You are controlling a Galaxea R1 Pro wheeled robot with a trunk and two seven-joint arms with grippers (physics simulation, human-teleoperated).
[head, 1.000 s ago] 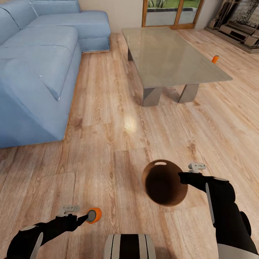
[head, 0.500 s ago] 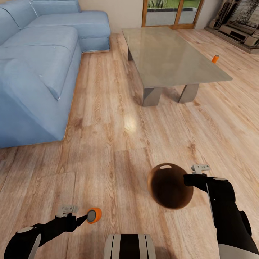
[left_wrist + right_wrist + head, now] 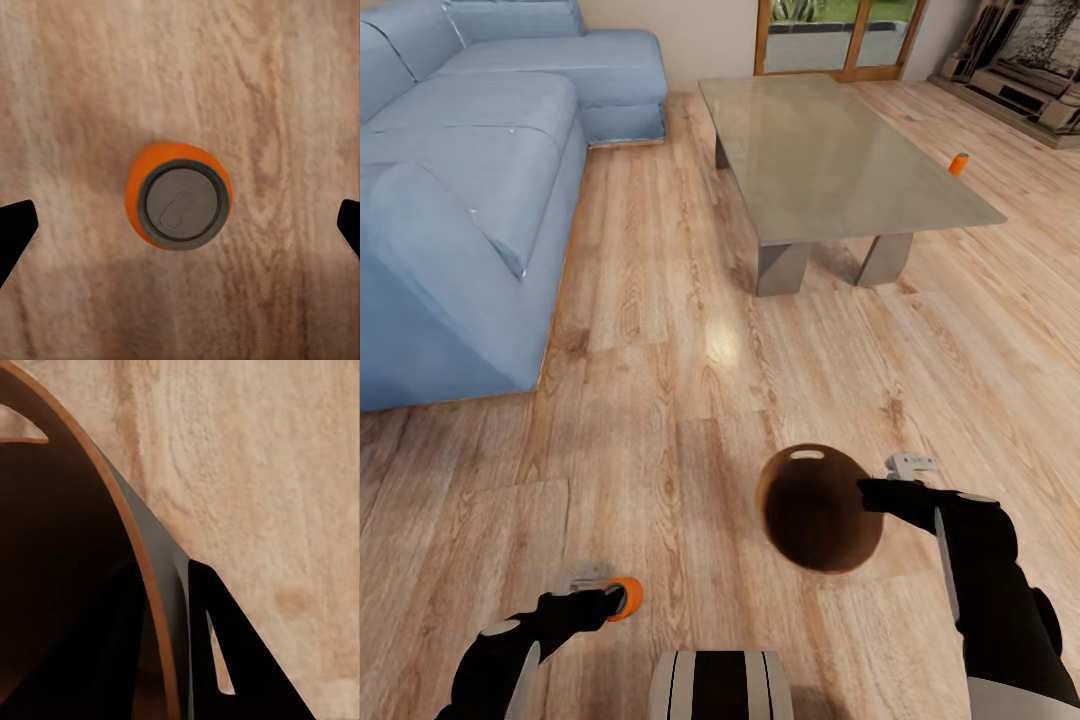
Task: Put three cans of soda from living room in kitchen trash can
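Left tool (image 3: pixel 180 225) spread wide above upright soda can (image 3: pixel 178 196); lower centered, then close. Right tool (image 3: pixel 872 493) clamps trash can (image 3: pixel 815 510) rim.

left arm (image 3: pixel 510 650) low, jaws spread wide | right arm (image 3: pixel 980 570) bent inward, jaws clamped

Home living room: blue sofa (image 3: pixel 470 190), glass coffee table (image 3: pixel 840 160), fireplace (image 3: pixel 1030 60).
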